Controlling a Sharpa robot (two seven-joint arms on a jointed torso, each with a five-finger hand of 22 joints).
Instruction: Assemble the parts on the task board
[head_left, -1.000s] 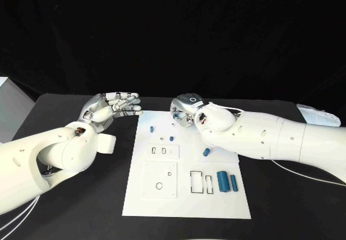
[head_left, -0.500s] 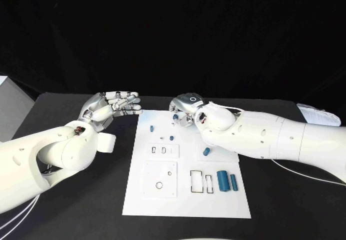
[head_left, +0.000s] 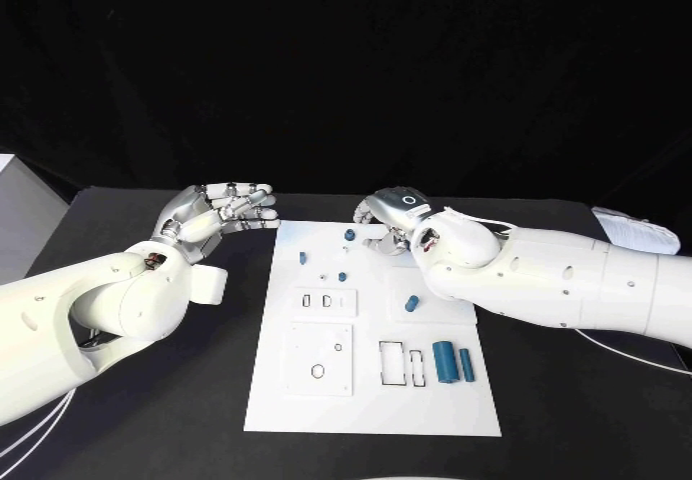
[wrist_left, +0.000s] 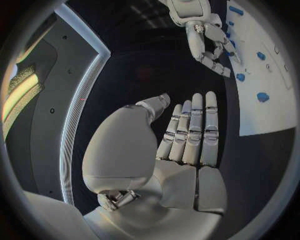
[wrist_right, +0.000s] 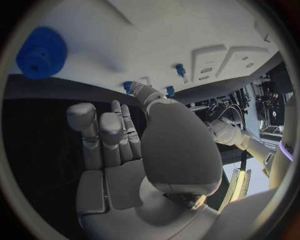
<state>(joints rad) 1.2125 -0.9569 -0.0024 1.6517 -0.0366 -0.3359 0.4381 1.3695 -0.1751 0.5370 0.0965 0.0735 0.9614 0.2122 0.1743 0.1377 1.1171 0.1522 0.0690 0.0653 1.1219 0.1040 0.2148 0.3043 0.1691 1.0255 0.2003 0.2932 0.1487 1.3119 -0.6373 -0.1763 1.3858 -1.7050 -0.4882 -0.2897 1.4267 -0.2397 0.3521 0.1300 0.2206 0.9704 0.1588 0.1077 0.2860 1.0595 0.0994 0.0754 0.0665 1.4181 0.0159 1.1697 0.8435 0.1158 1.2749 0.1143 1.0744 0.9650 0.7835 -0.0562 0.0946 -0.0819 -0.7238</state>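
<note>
**A:** Where does the flat white rectangular task board (head_left: 378, 400) lie?

**B:** In the middle of the black worktop (head_left: 577, 400), its long side running away from the robot. Both silver hands are at its far end.

**A:** And the blue pieces?

**B:** A small round blue part (head_left: 349, 235) sits near the far edge, just beside the right hand (head_left: 392, 222). A little nearer lie a short blue peg (head_left: 304, 257) and a small blue part with a tiny grey one beside it. An oblong blue piece (head_left: 413, 303) rests toward the board's right side, and two upright-looking blue cylinders, a thick one (head_left: 446, 361) and a thin one (head_left: 467, 363), lie side by side next to the outlined rectangular slots (head_left: 402, 364).

**A:** What is the right hand holding?

**B:** Nothing that I can see. In the right wrist view its fingers (wrist_right: 119, 135) are partly curled, with the thumb alongside, over the board's far edge. A blue round part with a hole (wrist_right: 41, 52) lies on the white surface beyond them.

**A:** The left hand?

**B:** The left hand (head_left: 219, 217) hovers off the board's far left corner, over the dark worktop. Its fingers (wrist_left: 194, 130) are extended side by side, empty, touching nothing.
</note>
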